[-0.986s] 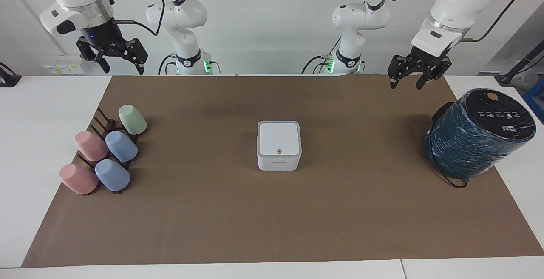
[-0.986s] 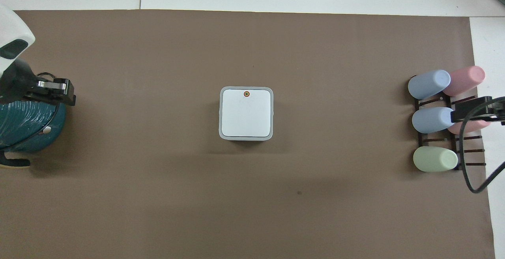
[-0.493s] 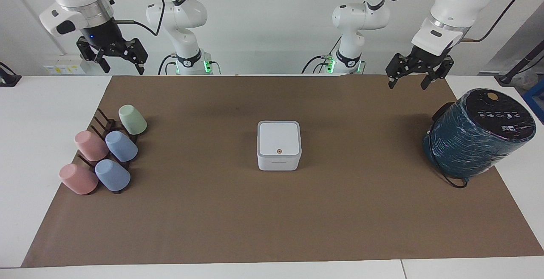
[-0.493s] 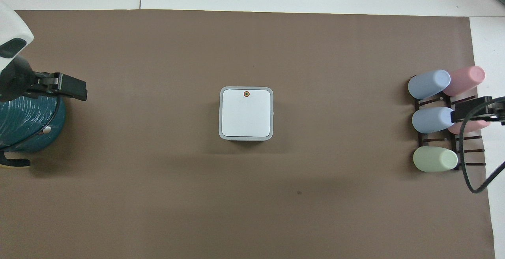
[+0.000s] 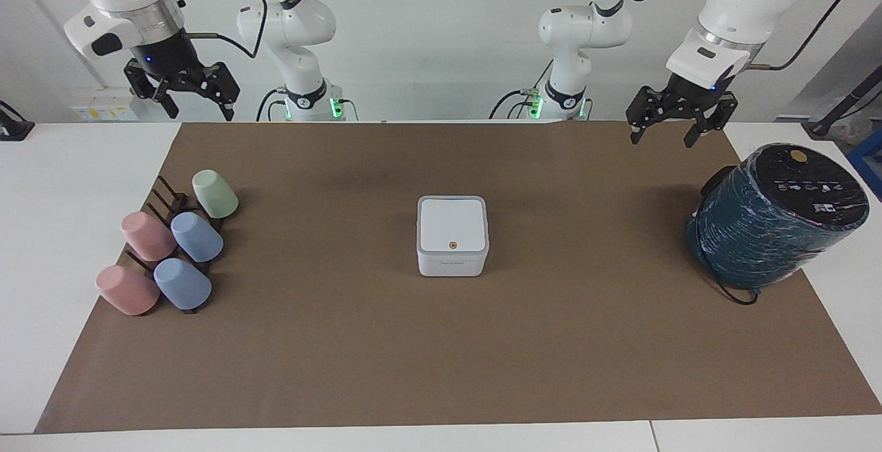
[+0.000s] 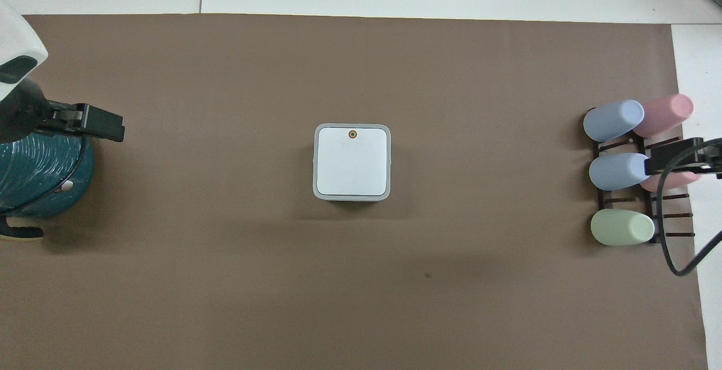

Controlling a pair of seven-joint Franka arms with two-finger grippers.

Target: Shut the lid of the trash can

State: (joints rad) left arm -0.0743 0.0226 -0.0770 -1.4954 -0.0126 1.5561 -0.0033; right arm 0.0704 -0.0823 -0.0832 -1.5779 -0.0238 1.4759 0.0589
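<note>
The small white square trash can [image 5: 452, 236] stands in the middle of the brown mat, also in the overhead view [image 6: 352, 162]. Its lid [image 5: 452, 223] lies flat and closed on top, orange dot [image 6: 352, 133] showing. My left gripper [image 5: 661, 139] hangs open and empty in the air over the mat's edge at the left arm's end, beside the teal appliance; it also shows in the overhead view [image 6: 100, 124]. My right gripper [image 5: 200, 111] hangs open and empty over the table at the right arm's end, above the cup rack, and waits there.
A large dark teal cylindrical appliance [image 5: 775, 214] lies tilted at the left arm's end of the mat, with a cable. A dark rack [image 5: 165, 204] with several pastel cups [image 5: 196, 236] stands at the right arm's end.
My left gripper has opened wider. The trash can, its lid and the right arm have not moved.
</note>
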